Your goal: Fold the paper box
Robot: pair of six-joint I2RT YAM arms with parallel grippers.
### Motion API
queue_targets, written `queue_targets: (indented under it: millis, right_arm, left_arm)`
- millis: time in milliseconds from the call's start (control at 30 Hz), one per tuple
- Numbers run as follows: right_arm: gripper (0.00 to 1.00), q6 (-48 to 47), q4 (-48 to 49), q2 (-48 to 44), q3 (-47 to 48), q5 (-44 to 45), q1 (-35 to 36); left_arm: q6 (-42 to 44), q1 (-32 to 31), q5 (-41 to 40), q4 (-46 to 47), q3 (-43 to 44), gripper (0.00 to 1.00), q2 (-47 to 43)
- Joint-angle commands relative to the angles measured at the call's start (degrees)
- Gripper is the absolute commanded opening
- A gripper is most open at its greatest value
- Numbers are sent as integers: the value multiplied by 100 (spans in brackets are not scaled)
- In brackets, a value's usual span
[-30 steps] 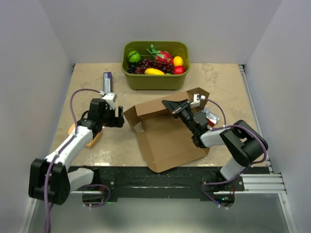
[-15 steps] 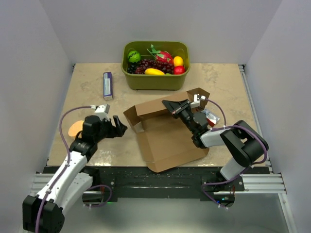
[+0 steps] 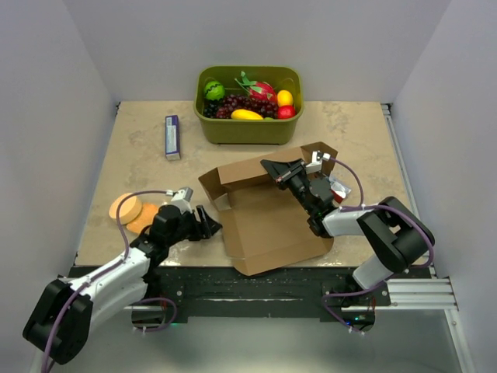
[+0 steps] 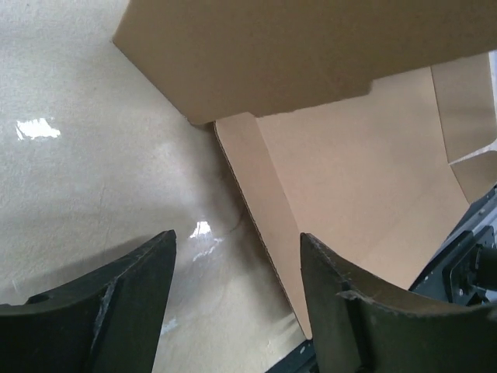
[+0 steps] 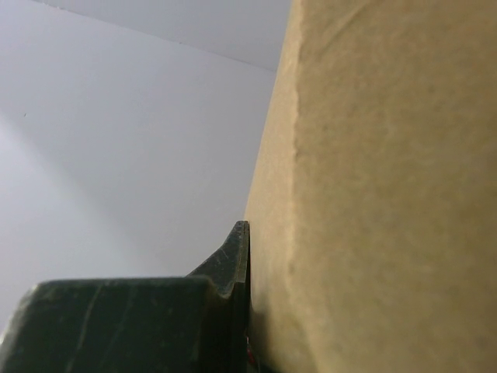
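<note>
The paper box [image 3: 268, 225] is a brown cardboard sheet lying flat at the table's centre, with its back wall [image 3: 241, 172] raised. My right gripper [image 3: 273, 166] is shut on the top edge of that back wall. In the right wrist view one dark finger [image 5: 225, 272] presses flat against the cardboard [image 5: 388, 194]; the other finger is hidden behind it. My left gripper [image 3: 210, 225] is open and empty, low over the table at the box's left edge. In the left wrist view the gripper [image 4: 237, 264] straddles the edge of the flat sheet [image 4: 349, 171], under the raised flap [image 4: 295, 47].
An olive-green tub [image 3: 248, 130] of fruit stands at the back centre. A small purple and white carton [image 3: 172, 136] lies at the back left. Two orange discs [image 3: 128, 210] lie near the left arm. A red and silver packet [image 3: 338, 186] lies right of the box.
My left arm has drawn back toward the near edge and swung its gripper right to the box's left edge, uncovering the orange discs. The right gripper and the box have held still.
</note>
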Motion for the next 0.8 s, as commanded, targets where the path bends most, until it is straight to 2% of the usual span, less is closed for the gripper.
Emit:
queue_targets:
  millis: [0, 233, 533, 633, 767]
  right_arm:
    - [0, -392, -311, -129, -79, 239, -21]
    - [0, -383, -320, -111, -70, 239, -21]
    - [0, -365, -302, -76, -87, 266, -21]
    - [0, -365, -293, -50, -87, 266, -21]
    - [0, -357, -284, -67, -105, 283, -21]
  left_arm:
    - [-276, -36, -254, 1019, -152, 65, 163]
    - [-188, -62, -395, 1425, -196, 59, 760]
    - [278, -185, -852, 1152, 94, 52, 1534]
    - [357, -211, -966, 1135, 129, 47, 1578]
    - [489, -255, -1151, 836, 182, 34, 1631]
